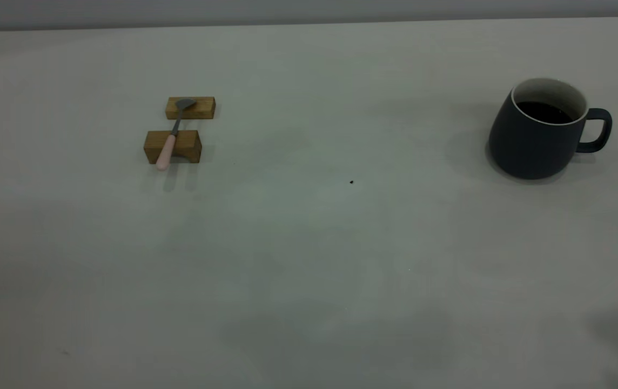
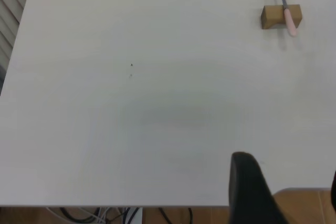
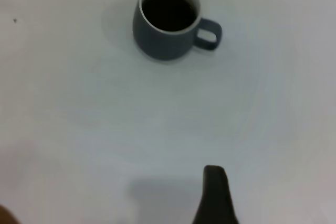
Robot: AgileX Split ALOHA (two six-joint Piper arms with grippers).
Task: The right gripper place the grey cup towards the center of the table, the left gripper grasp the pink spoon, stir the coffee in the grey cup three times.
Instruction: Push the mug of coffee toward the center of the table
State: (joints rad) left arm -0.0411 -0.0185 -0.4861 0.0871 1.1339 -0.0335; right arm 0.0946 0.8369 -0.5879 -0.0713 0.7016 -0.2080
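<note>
Showing the layout at rest, left to right:
Pink spoon (image 1: pixel 169 141): bridging two tan wooden blocks (image 1: pixel 173 146), left part of the table (image 1: pixel 309 259); long axis runs front to back, pink handle overhanging the nearer block toward the camera, grey bowl on the farther block.
Left gripper (image 2: pixel 252 187): two dark fingers show in its wrist view, at the table's near edge, well apart from the spoon; partly open; it is judged the nearer arm to the spoon.
Black speck (image 1: pixel 351 182): near table centre.
Grey cup (image 1: pixel 540 129): upright at far right, handle pointing away from centre; coffee (image 1: pixel 544 112) inside; it must travel leftward.
Right gripper (image 3: pixel 215 198): one dark finger visible, well short of the cup; opening cannot be told.
</note>
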